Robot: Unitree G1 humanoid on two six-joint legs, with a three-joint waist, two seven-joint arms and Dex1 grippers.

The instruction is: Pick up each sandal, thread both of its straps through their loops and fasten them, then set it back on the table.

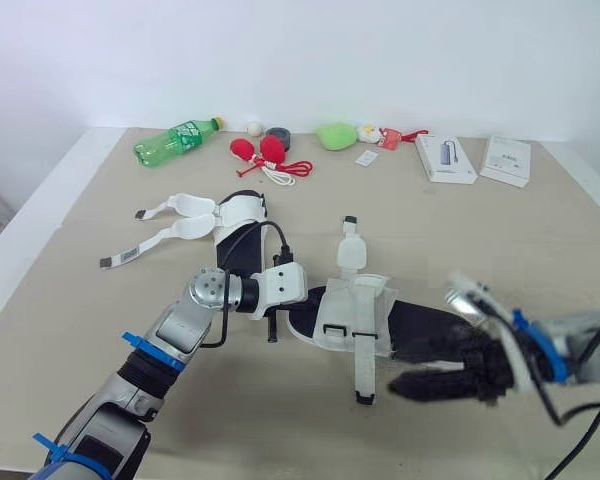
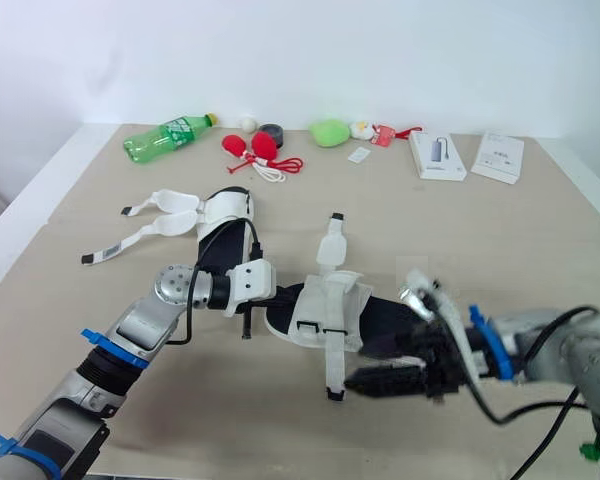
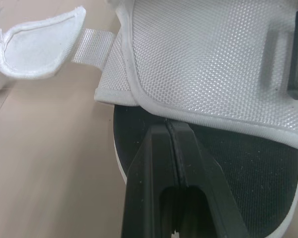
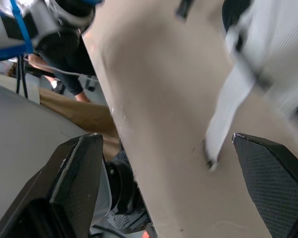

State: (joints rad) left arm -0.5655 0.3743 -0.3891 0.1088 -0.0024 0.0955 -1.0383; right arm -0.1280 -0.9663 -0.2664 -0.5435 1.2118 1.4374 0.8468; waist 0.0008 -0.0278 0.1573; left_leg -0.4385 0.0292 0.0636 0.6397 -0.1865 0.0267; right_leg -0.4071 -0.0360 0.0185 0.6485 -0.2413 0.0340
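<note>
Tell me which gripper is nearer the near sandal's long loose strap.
Right. The right gripper sits open beside the tip of the strap; the left gripper is shut at the left end of the sandal.

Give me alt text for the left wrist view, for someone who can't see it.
The left gripper, shut, reaches to the hem of the white mesh upper of a sandal, over its black sole. A padded white strap lies loose beside it on the tan table.
</note>
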